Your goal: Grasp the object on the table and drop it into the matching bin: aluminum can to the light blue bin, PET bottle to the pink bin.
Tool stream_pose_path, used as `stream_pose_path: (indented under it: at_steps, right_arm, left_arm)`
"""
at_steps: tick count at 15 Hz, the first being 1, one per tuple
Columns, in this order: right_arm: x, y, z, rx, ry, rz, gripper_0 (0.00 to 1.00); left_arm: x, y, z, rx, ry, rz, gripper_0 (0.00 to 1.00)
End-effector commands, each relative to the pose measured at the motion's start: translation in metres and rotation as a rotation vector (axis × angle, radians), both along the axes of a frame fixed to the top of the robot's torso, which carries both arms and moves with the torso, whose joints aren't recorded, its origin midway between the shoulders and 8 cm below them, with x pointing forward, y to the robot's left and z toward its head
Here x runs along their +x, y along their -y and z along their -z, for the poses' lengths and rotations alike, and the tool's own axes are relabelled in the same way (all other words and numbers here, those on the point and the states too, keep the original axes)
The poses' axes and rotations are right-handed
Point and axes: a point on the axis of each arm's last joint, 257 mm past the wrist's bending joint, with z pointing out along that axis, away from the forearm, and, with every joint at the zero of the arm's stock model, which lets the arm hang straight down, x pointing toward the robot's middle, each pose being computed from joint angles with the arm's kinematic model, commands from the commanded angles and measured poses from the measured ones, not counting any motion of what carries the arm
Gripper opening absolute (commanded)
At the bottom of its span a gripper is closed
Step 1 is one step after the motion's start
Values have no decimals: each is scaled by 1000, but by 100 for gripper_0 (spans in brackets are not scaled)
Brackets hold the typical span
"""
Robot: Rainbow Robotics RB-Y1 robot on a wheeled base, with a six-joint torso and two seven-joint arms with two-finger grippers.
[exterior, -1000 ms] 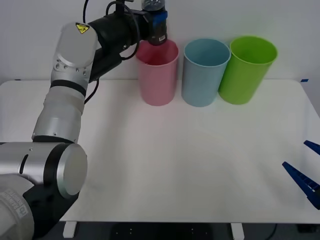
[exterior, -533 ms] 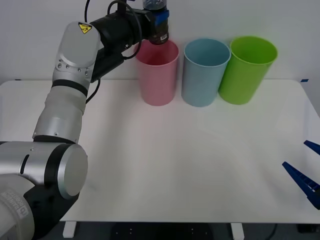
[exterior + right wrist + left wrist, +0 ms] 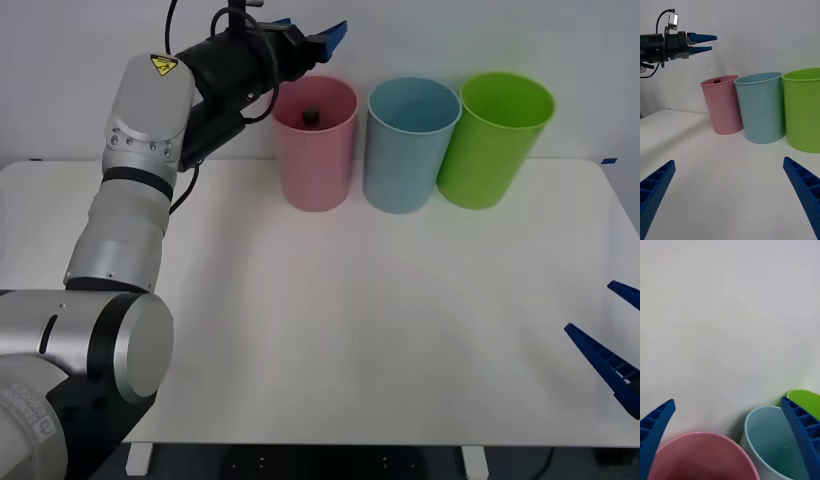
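The PET bottle (image 3: pixel 310 116) is inside the pink bin (image 3: pixel 316 165), with just its black cap showing below the rim. My left gripper (image 3: pixel 312 28) hovers open and empty directly above that bin, and from the right wrist view the left gripper (image 3: pixel 702 43) sits high over the pink bin (image 3: pixel 722 108). In the left wrist view the pink bin (image 3: pixel 703 455) lies below my spread blue fingers (image 3: pixel 655 423). The light blue bin (image 3: pixel 408 150) stands just right of the pink one on the white table (image 3: pixel 330 320). My right gripper (image 3: pixel 590 307) rests open at the table's right front edge.
A green bin (image 3: pixel 492 140) stands right of the light blue bin, the three touching in a row at the table's back. A white wall rises close behind them. The light blue bin (image 3: pixel 775 442) and green bin (image 3: pixel 807 399) also appear below the left wrist.
My left gripper has opened and let go of the bottle, which dropped into the pink bin. The right arm has not moved.
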Motion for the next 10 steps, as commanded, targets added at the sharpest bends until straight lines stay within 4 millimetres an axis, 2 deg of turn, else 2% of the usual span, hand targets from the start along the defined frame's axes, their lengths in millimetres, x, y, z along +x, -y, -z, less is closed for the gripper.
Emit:
stream_pose_path:
  at_steps: [1, 6, 10]
  right_arm:
    - [0, 0, 0, 0, 0, 0, 100]
    - [0, 0, 0, 0, 0, 0, 100]
    - [0, 0, 0, 0, 0, 0, 100]
  left_arm:
    - [-2, -10, 3, -50, -8, 11, 100]
    - [-25, -40, 13, -84, 36, 37, 100]
    - [-53, -70, 23, -102, 66, 41, 100]
